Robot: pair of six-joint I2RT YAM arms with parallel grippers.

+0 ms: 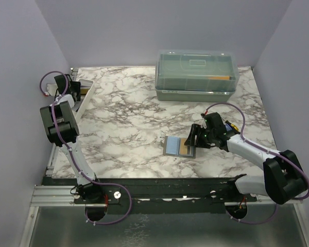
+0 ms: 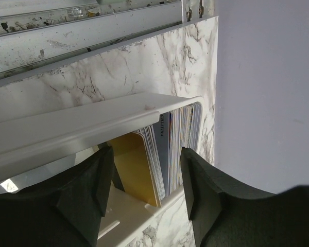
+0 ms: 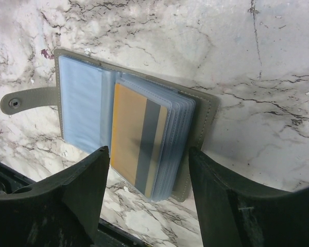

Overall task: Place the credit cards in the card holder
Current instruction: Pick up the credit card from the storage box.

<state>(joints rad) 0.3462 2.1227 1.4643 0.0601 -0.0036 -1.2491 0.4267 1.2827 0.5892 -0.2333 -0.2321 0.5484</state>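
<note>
The card holder (image 1: pixel 178 146) lies open on the marble table, grey-olive outside, blue-grey sleeves inside. A gold-orange credit card (image 3: pixel 136 142) with a grey stripe sits in its top sleeve. My right gripper (image 3: pixel 147 198) is open, hovering just over the holder's near edge (image 3: pixel 198 135), holding nothing. A stack of credit cards (image 2: pixel 167 149) stands on edge in the long white tray (image 2: pixel 67 131), a gold one (image 2: pixel 136 170) at the front. My left gripper (image 2: pixel 147 182) is open, its fingers on either side of the stack, not closed on it.
A big clear lidded box (image 1: pixel 197 74) stands at the back right. The white tray (image 1: pixel 85 90) runs along the table's left edge by the wall. A metal rail (image 2: pixel 87 31) lies beyond the tray. The holder's snap strap (image 3: pixel 26 100) sticks out left.
</note>
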